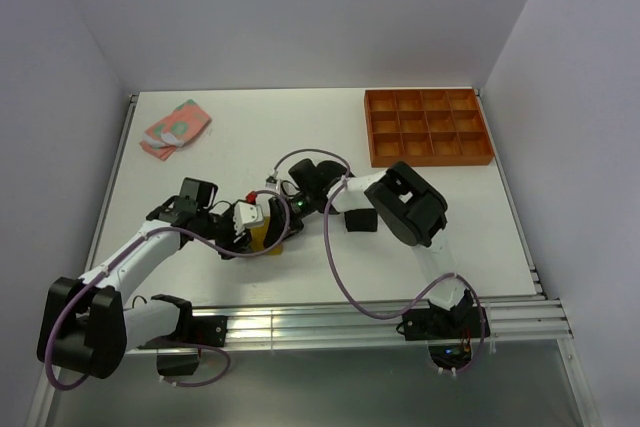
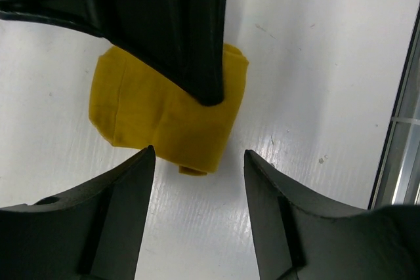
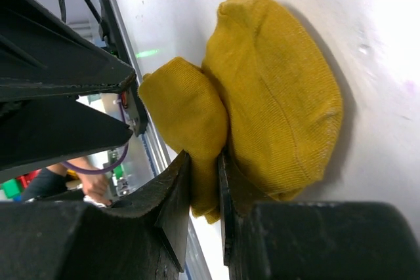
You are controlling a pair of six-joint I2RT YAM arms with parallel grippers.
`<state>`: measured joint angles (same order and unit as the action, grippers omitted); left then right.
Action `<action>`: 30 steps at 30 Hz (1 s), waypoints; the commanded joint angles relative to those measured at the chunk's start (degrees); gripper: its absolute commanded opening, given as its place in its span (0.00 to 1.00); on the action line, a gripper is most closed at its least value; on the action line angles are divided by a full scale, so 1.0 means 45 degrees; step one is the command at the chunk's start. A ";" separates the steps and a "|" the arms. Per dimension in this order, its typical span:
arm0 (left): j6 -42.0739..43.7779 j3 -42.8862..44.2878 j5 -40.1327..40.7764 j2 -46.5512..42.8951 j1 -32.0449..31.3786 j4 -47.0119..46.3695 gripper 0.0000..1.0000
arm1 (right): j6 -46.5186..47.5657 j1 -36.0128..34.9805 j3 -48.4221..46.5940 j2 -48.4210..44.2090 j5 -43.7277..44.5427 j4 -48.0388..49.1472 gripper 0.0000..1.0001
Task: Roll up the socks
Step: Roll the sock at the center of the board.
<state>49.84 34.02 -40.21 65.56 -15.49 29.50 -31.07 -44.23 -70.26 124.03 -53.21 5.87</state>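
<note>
The mustard-yellow sock (image 1: 270, 234) lies bunched on the white table between my two grippers. My right gripper (image 3: 205, 162) is shut on a fold of the yellow sock (image 3: 275, 96), pinching the fabric between its jaws. In the left wrist view one right finger (image 2: 190, 44) presses onto the yellow sock (image 2: 157, 116) from above. My left gripper (image 2: 197, 155) is open just short of the sock's near edge, with only bare table between its fingers. The pink sock with green patches (image 1: 175, 127) lies crumpled at the far left. The black sock (image 1: 360, 220) sits as a dark bundle under the right arm.
The orange tray (image 1: 428, 127) with square compartments stands at the far right of the table. A metal rail (image 1: 380, 312) runs along the near edge, close to the left gripper. The right arm crosses the middle of the table (image 1: 200, 162).
</note>
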 commanded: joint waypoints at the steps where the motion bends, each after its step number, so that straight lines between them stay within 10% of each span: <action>1: 0.0467 -0.0235 -0.0187 -0.0097 -0.0249 -0.0558 0.63 | 0.0811 0.0414 0.0320 0.1090 0.1904 -0.2144 0.12; 30: -0.0705 -0.1173 0.1102 0.1367 -0.2496 -0.4425 0.63 | 0.1552 0.0922 -0.0754 0.1696 0.2176 -0.4273 0.11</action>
<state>47.48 28.25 -35.55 70.59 -26.37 12.56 -29.50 -41.34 -75.66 126.91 -57.14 -5.87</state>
